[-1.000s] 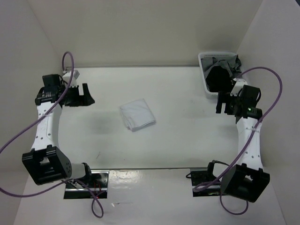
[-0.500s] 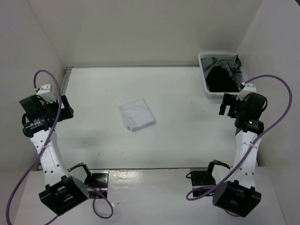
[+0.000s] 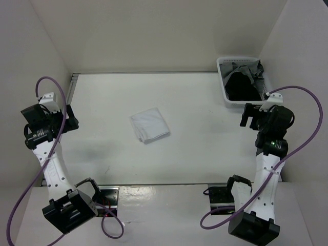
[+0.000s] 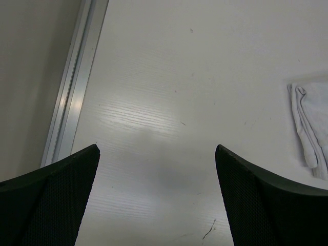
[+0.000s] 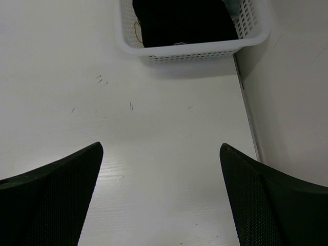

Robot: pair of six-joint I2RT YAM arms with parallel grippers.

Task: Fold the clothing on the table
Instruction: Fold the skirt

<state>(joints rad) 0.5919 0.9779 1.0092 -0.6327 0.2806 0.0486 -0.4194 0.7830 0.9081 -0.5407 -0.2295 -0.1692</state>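
Since the clothing (image 3: 149,125) lies as a small, compact rectangle near the middle of the tabletop (image 3: 205,138), well apart from both arms, the folding looks all but done, and the step in hand is probably a last check from a safe stand-off. At the left edge, near the metal rail (image 4: 77,87), the left claw (image 3: 73,119) hovers with its 2 fingers spread wide and nothing between them. On the right side the right claw (image 3: 247,117) hangs near the white basket (image 3: 225,95), equally wide and empty. That basket sits in the far right corner and holds a black garment (image 3: 241,87) and a grey garment (image 3: 252,69), neither of which belongs to this job. To finish well, both claws should be held high and away from the cloth, so no finger catches a corner and undoes a layer. The left wrist view shows the bundle's stacked edges looking slightly uneven. If they need tidying, a gentle press from above with the left claw seems wiser than a pinch, which could lift the top layer. The right claw should avoid the basket's rim.
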